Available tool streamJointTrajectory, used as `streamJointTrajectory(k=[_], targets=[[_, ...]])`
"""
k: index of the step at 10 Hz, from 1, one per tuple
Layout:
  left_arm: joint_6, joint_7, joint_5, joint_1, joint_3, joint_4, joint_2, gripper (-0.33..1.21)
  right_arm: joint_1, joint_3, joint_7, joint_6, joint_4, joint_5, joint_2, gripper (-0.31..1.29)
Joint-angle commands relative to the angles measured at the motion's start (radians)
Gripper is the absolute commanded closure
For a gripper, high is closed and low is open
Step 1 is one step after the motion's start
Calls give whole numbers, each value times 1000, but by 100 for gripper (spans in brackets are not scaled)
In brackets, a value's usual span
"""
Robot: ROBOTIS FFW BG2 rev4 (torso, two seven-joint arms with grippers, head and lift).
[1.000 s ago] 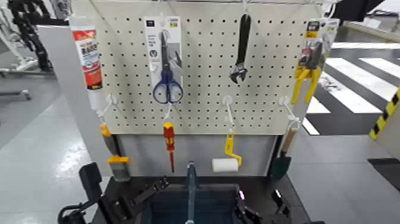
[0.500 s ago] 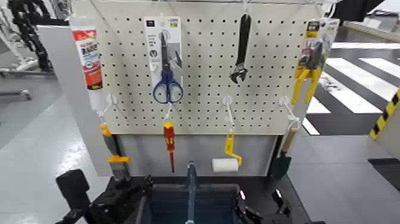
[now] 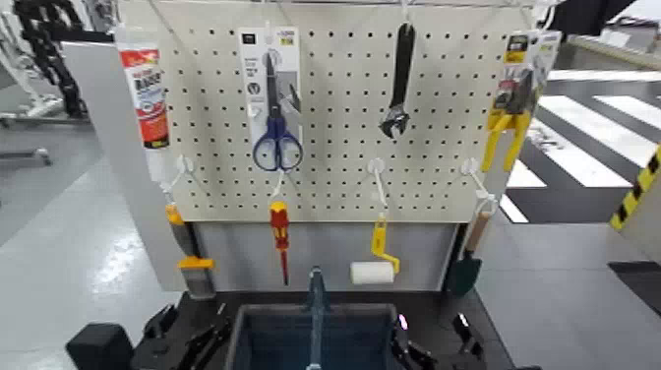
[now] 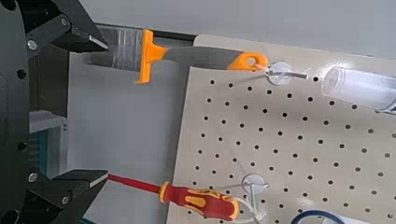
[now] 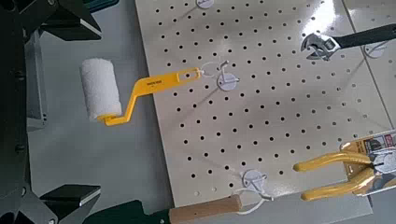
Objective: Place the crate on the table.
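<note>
The dark blue-grey crate (image 3: 280, 339) stands on the black table (image 3: 438, 303) at the bottom centre of the head view, its slim blue handle (image 3: 316, 295) upright. My left gripper (image 3: 192, 339) sits just off the crate's left side. In the left wrist view its fingers (image 4: 79, 37) stand wide apart, so the left gripper (image 4: 89, 112) is open with nothing between them. My right gripper (image 3: 433, 349) is by the crate's right side. In the right wrist view the right gripper (image 5: 75, 110) is open too, its fingers (image 5: 70, 198) spread and empty.
A cream pegboard (image 3: 334, 187) rises behind the table, hung with scissors (image 3: 276, 108), a wrench (image 3: 398, 84), yellow pliers (image 3: 507, 123), a red screwdriver (image 3: 279, 236), a paint roller (image 3: 373, 271) and a scraper (image 3: 192, 261). Grey floor lies on both sides.
My left gripper has pulled back from the crate's left rim, down and to the left. The crate and the right gripper have stayed put.
</note>
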Motion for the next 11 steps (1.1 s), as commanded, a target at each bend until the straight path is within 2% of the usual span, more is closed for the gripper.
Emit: streamJointTrajectory(k=[1, 3, 11], targets=[[-154, 60, -104, 50, -24, 33, -2, 32, 3, -1, 0, 0, -3, 0, 0, 14], [-252, 129, -147, 73, -47, 57, -2, 32, 5, -4, 0, 0, -7, 2, 0, 14], [-292, 164, -168, 71, -67, 73, 7, 32, 3, -8, 1, 14, -13, 9, -3, 14]])
